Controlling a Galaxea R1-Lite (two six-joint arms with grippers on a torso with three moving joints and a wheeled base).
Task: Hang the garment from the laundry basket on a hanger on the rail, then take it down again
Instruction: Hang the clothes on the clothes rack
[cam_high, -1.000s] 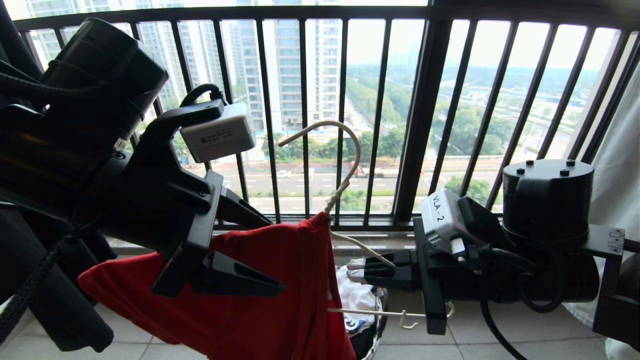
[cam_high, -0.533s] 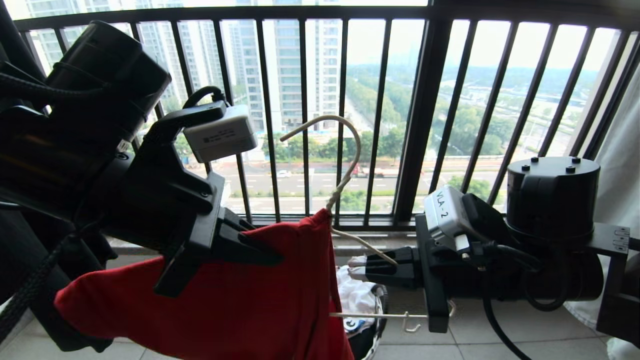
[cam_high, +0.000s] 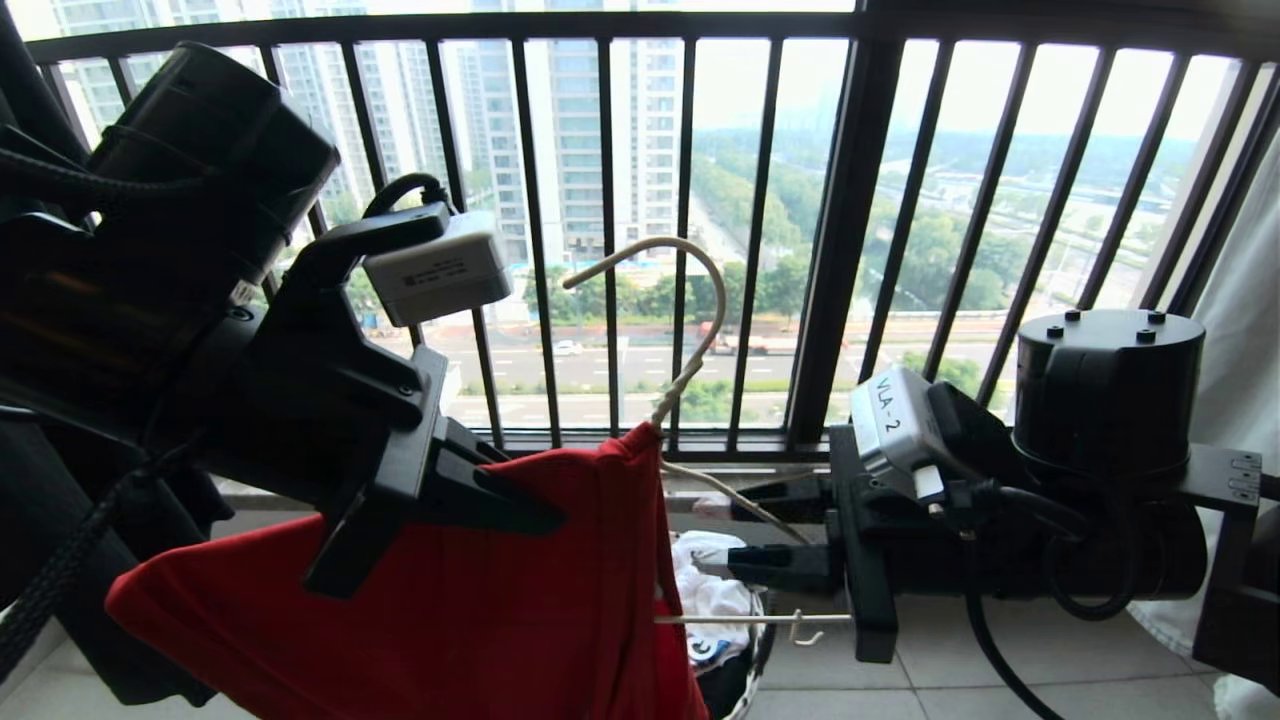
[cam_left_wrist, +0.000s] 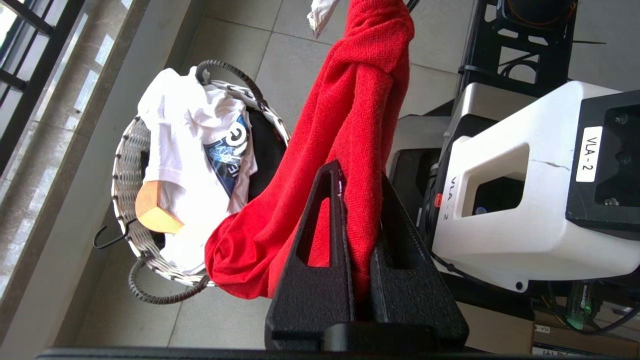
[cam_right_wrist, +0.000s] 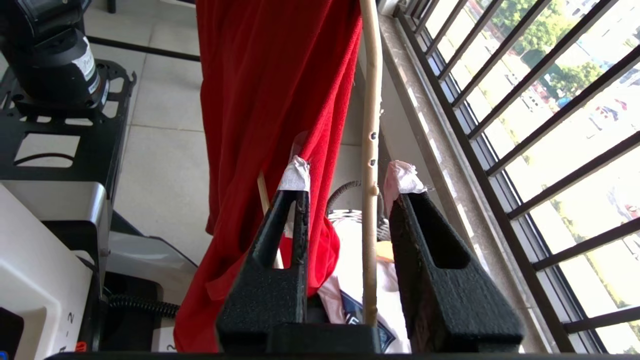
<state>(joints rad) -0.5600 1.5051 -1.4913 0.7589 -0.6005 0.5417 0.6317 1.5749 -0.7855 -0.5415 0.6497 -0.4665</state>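
- The left claw (cam_high: 540, 515) is clamping the red T-shirt (cam_high: 500, 610) on the wire hanger (cam_high: 690, 375).
- The right claw (cam_right_wrist: 350, 185) is standing apart around its shoulder wire (unclamped).
- Advice: steady the hanger before tugging.

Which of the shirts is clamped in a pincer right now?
The red T-shirt, pinched in the left pincer and draped on the hanger. The white shirt lies untouched in the basket.
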